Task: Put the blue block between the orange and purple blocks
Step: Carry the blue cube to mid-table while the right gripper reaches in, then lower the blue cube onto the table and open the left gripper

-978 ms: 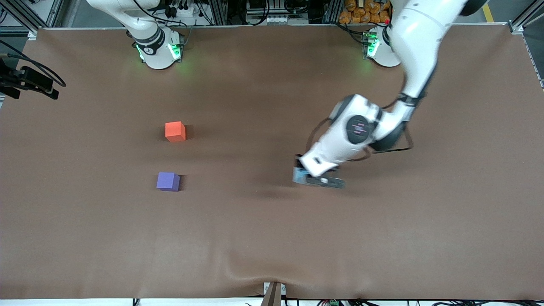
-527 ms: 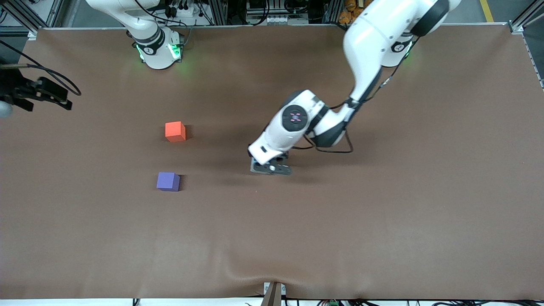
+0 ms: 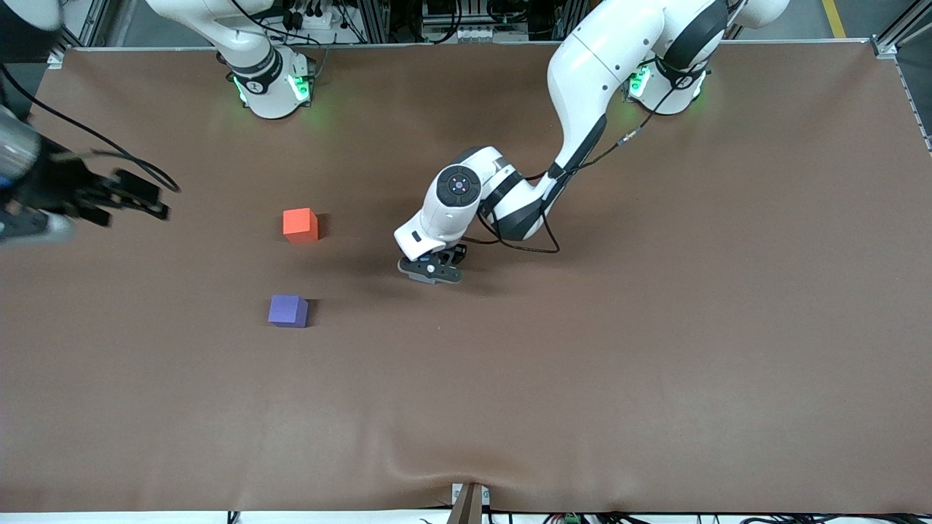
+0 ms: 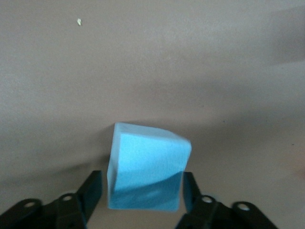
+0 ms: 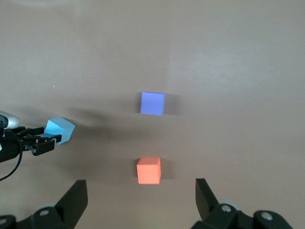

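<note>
The blue block (image 4: 147,168) is seen tilted between the parted fingers of the left gripper (image 3: 431,268), over bare desk (image 3: 582,364); whether it is gripped cannot be told. The orange block (image 3: 300,225) and purple block (image 3: 287,311) sit well apart toward the right arm's end, with nothing between. The right gripper (image 5: 140,195) hangs open.

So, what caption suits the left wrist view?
Tilted blue block between the left gripper's parted jaws, over the brown table.

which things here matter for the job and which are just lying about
Job: blue block between the left gripper fingers; orange block; purple block.
Lying about: only the brown table cover; right gripper waits open.
</note>
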Motion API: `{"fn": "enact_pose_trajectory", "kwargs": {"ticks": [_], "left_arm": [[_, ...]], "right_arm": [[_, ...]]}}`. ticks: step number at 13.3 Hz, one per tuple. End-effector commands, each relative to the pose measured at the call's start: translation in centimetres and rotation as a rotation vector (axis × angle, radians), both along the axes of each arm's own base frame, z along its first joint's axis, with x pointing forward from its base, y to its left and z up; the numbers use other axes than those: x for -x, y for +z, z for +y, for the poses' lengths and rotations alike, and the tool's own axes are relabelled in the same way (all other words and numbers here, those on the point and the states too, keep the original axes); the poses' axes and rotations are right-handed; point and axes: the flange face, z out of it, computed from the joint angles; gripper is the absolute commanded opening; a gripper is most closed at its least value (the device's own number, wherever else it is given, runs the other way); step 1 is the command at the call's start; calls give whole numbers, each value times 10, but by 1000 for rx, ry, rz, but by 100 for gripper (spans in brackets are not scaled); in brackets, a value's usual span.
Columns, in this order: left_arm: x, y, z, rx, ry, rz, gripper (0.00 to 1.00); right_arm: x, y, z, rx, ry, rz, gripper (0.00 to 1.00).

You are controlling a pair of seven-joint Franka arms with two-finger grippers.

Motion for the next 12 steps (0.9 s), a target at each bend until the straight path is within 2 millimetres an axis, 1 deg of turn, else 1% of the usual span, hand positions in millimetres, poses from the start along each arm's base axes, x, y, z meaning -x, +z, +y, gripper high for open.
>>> {"fn": "enact_pose_trajectory", "kwargs": {"ticks": [1, 2, 3, 4, 5, 6, 8, 9, 10, 11, 12], "left_arm": [[-18, 50, 12, -54, -36, -84, 100], [-30, 68, 27, -106, -47, -107, 100], [-44, 94, 45, -135, -32, -122, 100], [-55, 130, 70, -159, -2, -122, 100], [-69, 151, 111, -243, 43, -68, 100], [-91, 175, 161, -316, 108, -32, 100], [-129, 228, 247, -334, 232, -48, 100], [-138, 246, 283, -346, 270, -36, 100], [-143, 254, 316, -375, 302, 2, 100], [-147, 266, 348, -395, 326, 21, 100], [-153, 282, 381, -395, 330, 16, 100]], "right_arm": [[-26, -48, 62, -1, 68, -13, 100], [-34, -71, 82, 4, 91, -14, 100], [-41, -97, 104, 9, 116, -9, 100], [-46, -125, 126, 18, 145, -1, 100], [-49, -154, 149, 30, 174, 4, 100], [-50, -180, 169, 39, 201, 7, 100], [-50, -229, 200, 52, 238, 14, 100], [-52, -254, 213, 55, 250, 2, 100], [-55, -281, 224, 54, 256, -28, 100], [-53, -296, 231, 44, 252, -50, 100], [-43, -308, 236, 46, 239, -15, 100]]}}
